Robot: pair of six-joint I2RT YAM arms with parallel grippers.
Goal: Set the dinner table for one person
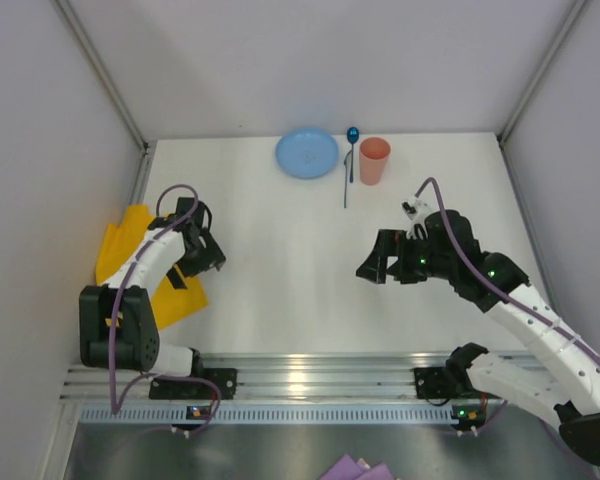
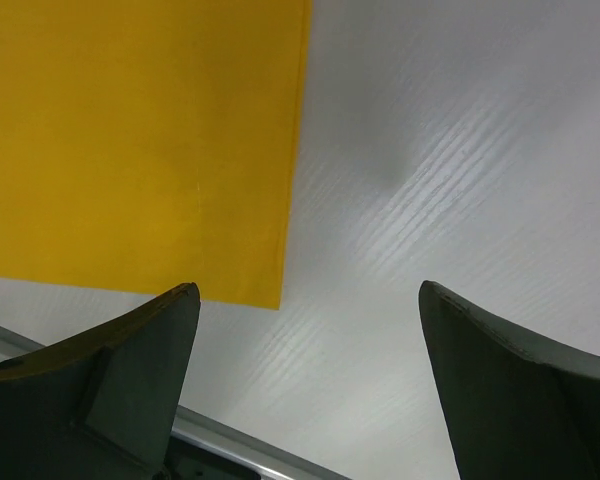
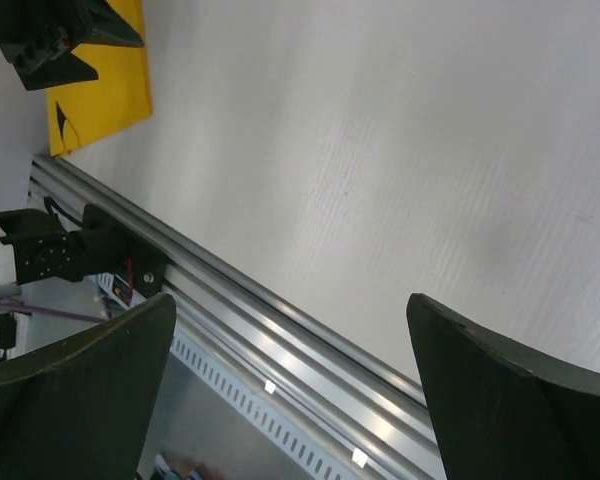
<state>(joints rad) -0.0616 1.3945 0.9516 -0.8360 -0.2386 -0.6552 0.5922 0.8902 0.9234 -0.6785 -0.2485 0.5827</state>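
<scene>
From above, you see the dinner table (image 1: 300,290) as a large white matte rectangle between grey walls. The yellow placemat (image 1: 120,235) lies at its left edge, turned askew. The left arm crosses over the placemat and hides the middle of it. The left gripper (image 1: 205,250) hangs at the right border of the placemat with its jaws spread. The right gripper (image 1: 375,258) is well apart from the placemat, to the right, also spread wide and holding nothing. Far from the placemat, at the back edge of the table, a light blue plate (image 1: 306,153), a blue spoon (image 1: 350,160) and a pink cup (image 1: 374,160) stand in a row. The spoon lies between plate and cup, just beside the cup. An aluminium rail (image 1: 310,372) runs along the near edge, below the placemat.

In the left wrist view, the two dark fingers stand wide apart over the table. The straight edge and one corner of the placemat are just beyond the left finger. To the right of the placemat the white surface shows a fine grain.

In the right wrist view, the fingers are again spread, with mostly the rail between them. The placemat is small in the upper left corner, with the left gripper dark above it. The rail runs diagonally from below the placemat
</scene>
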